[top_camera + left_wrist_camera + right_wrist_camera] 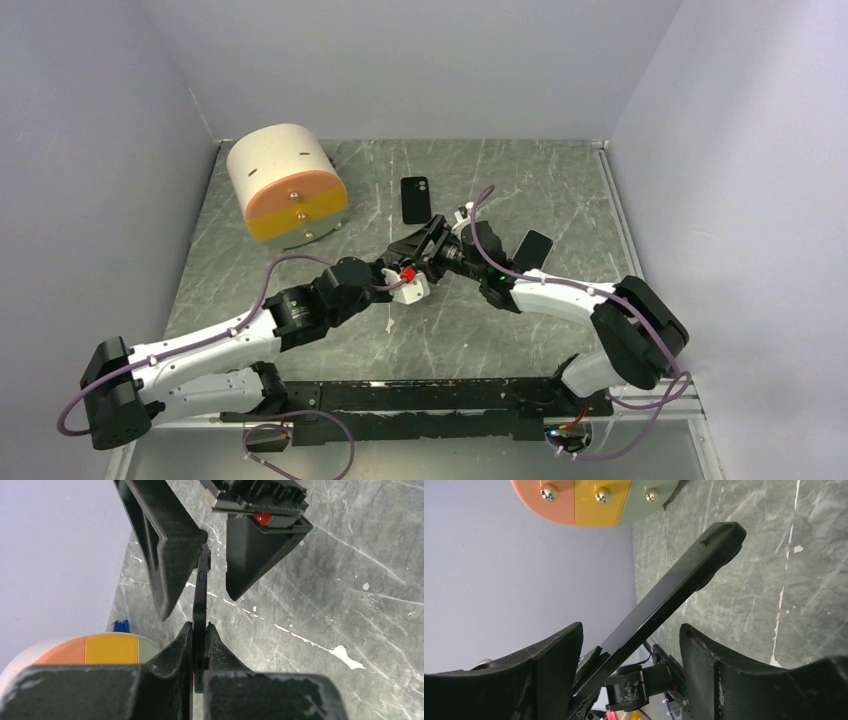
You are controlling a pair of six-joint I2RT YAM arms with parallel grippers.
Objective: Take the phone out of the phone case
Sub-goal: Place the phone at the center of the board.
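The phone [674, 588] hangs in the air, pinched edge-on between the fingertips of the left gripper [200, 629], which are pressed together on its front and back faces at the near end. From there it slants away, and its free end passes between the fingers of the right gripper [630, 632]. These are spread wide, one on each side of the slab, and neither touches it.

A matte rim thickens the far end around the glossy face. I judge that to be the case [724, 535], on the phone and not yet peeled, though the views do not settle it.

The phone should be stiff, thin and fairly light, with a slick glass face that could slide under hard pads and would not survive a drop onto the table [540, 180]. The case rim is likely the only pliable part. The left pinch clamps phone and case together, so the free end beyond the left fingertips is the place to work. A hold on the rim lip at a far corner, not on the glass, looks best.

Flat on the table beyond both grippers lies a black slab [416, 200] with a camera cutout; I cannot tell what it is. Further off to the left of the left gripper stands a round block [287, 183] with an orange and yellow face.
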